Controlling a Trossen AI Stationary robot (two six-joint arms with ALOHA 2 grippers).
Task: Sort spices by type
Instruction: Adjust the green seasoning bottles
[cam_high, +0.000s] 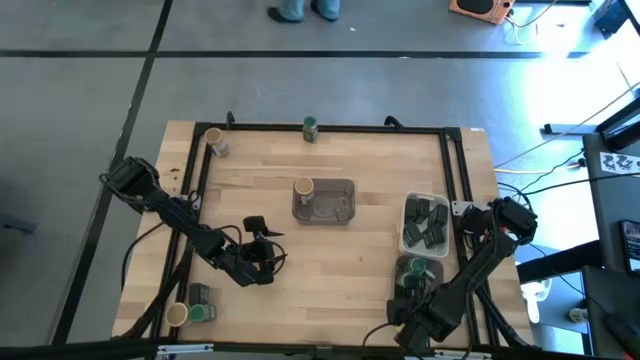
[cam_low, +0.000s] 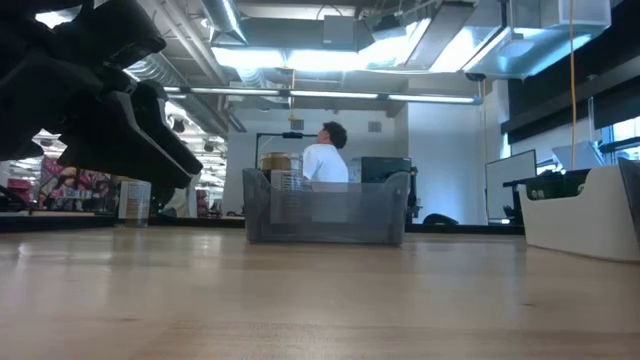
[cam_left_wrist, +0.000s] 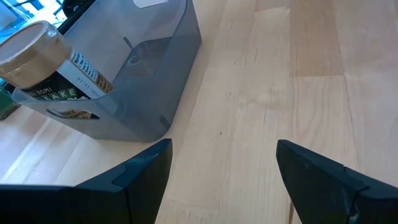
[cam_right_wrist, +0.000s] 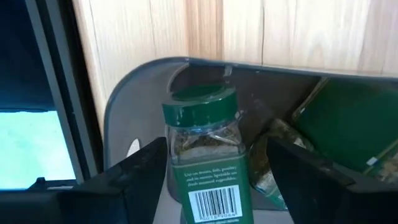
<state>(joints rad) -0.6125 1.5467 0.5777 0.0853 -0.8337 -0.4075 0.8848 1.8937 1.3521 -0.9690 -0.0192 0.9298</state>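
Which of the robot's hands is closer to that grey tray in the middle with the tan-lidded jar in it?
The left hand: it is open just short of the grey tray. The right hand is off at the table's right, over another tray.

both arms are dark, near black, matte, built of chunky rounded joint housings linked by slimmer straight segments. the left arm (cam_high: 175, 212) shows a blocky shoulder housing and a black cable running along it. the left gripper (cam_left_wrist: 217, 168) ends in two broad, flat, wedge-shaped black fingers (cam_left_wrist: 146, 171) with bevelled edges and a dull sheen. the right arm (cam_high: 480, 265) looks the same, with a bulbous joint block and dark cables looping beside it. the right gripper (cam_right_wrist: 214, 168) carries matching black fingers (cam_right_wrist: 140, 171), angular, smooth-faced, no markings visible.
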